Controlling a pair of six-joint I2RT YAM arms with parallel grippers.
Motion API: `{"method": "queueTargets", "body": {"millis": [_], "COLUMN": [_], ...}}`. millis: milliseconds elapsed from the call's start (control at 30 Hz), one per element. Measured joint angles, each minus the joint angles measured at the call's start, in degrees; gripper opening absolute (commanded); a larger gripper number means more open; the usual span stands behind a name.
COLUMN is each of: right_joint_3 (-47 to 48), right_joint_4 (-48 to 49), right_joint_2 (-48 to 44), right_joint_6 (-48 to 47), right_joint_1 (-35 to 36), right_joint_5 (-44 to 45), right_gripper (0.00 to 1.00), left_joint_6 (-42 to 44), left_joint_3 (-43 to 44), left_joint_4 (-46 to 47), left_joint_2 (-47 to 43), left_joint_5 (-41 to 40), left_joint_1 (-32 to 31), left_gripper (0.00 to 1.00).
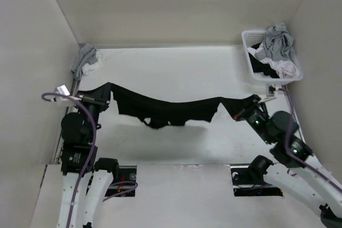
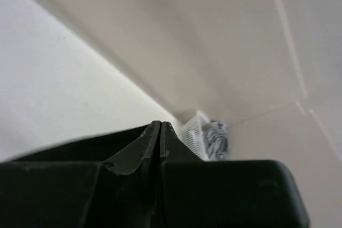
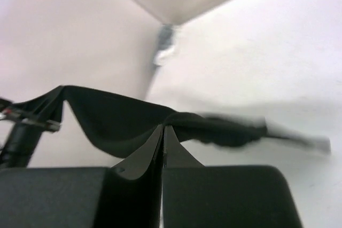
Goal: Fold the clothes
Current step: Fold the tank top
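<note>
my left gripper (image 1: 107, 96) was closed on one end of the black garment (image 1: 171, 110) and my right gripper (image 1: 250, 105) was closed on the other end, so the cloth hung between my two sets of fingers. both wrist views showed the fingertips pressed together with no gap. the garment's long axis ran left to right, roughly parallel to the near edge of the table (image 1: 176, 73), over its middle. it sagged at the centre, and a loose flap drooped left of centre. i could not tell whether that flap touched the surface.

neither arm was nearer, since each held an end. i judged that the coming move turned on this span: the cloth lay straight out from each gripper towards the other.

in the far right corner stood a white basket (image 1: 247, 40) holding a light grey garment (image 1: 278, 42) and a white-and-pink cloth (image 1: 286, 68), near my right arm but apart from the black cloth. a small grey cloth (image 1: 85, 60) lay in the far left corner. nothing stood between the grippers.
</note>
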Motion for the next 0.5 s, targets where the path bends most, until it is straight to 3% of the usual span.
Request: {"method": "queueTargets", "body": {"millis": [133,267,367,500], "right_joint_3": [11.6,15.2,13.5,6.6], "right_joint_4": [-11.9,-16.3,-16.2,-10.1], "right_joint_2": [-4.8,-3.1,3.1,15.5], "right_joint_6": [-0.9,-1.7,-2.7,-4.1], "right_joint_1": [11.4,20.2,17.6,2.7], "right_joint_5": [8.9,16.9,17.4,8.6], "right_gripper": [0.01,0.01,0.01,0.01], "left_joint_6": [2.1,3.3,3.5,3.2], "left_joint_3": [9.1,9.7,5.3,-2.3], "left_joint_4": [-8.0,-11.1,-11.3,-7.3], "left_joint_2": [-4.9,-5.1,-2.8,7.8], "left_joint_5": [-0.2,-0.9,-1.2,-1.6], "left_joint_1": [-1.6,-2.4,-2.3,-1.8], "left_gripper": [0.0,0.0,0.0,0.0]}}
